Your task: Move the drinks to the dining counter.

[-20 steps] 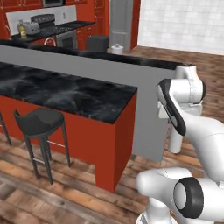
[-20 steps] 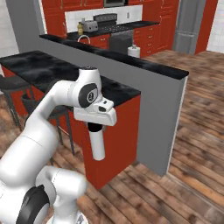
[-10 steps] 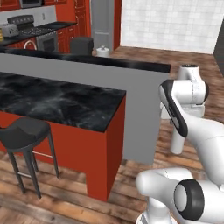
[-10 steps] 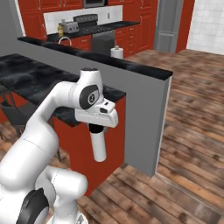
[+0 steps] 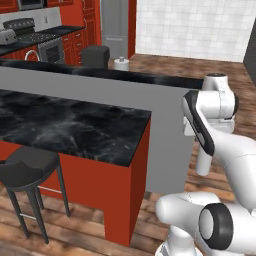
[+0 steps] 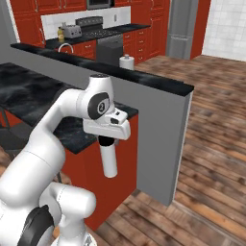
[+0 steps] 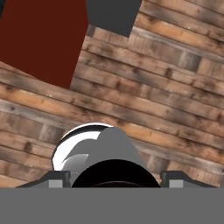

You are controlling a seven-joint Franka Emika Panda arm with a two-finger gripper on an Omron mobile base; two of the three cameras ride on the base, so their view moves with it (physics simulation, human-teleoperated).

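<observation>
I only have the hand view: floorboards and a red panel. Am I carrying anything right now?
Observer: Yes, it looks so. In the right base view a white bottle hangs upright from the tool, above the wooden floor.
Operator: Where is the dining counter from there?
Observer: Its black top lies beside the arm. The bottle is off the counter's end, not over it.
Operator: And the other drink?
Observer: An amber bottle stands next to the toaster on the far worktop.
</observation>
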